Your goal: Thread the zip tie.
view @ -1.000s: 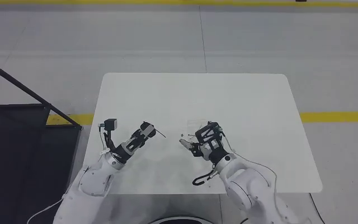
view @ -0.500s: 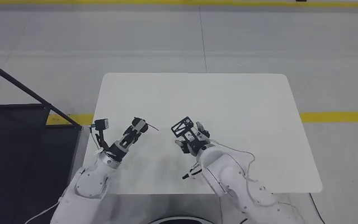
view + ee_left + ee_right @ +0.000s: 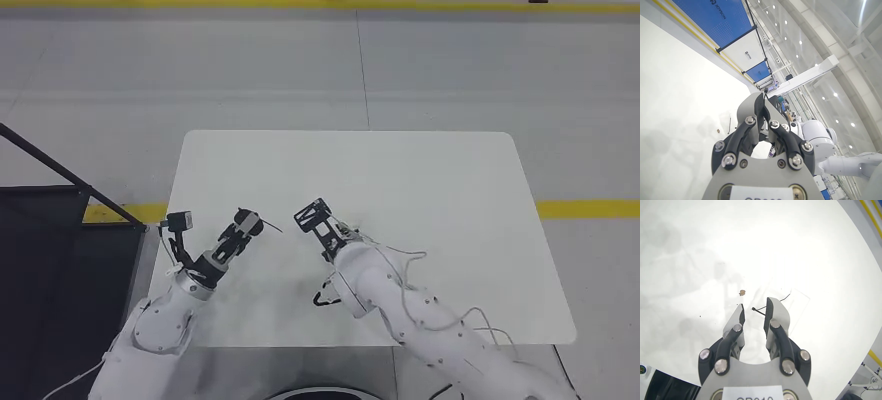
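White table [image 3: 450,180] spreads beneath both arms. Centre frame, the left gripper [image 3: 763,100] clenches a zip tie [image 3: 766,89]. Lower centre, the right gripper [image 3: 755,303] gapes, a second zip tie [image 3: 758,311] lying on the table between its fingers.

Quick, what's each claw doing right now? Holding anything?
Left gripper: closed, holding a thin black zip tie.
Right gripper: open, holding nothing.

Right hand [image 3: 755,302]: swung leftward across the tabletop [image 3: 450,180] and away from its front edge, ending near the left hand.
Left hand [image 3: 248,222]: drew back slightly leftward at first, then barely shifted.
Zip tie [image 3: 272,226]: carried along in the left hand's grip.
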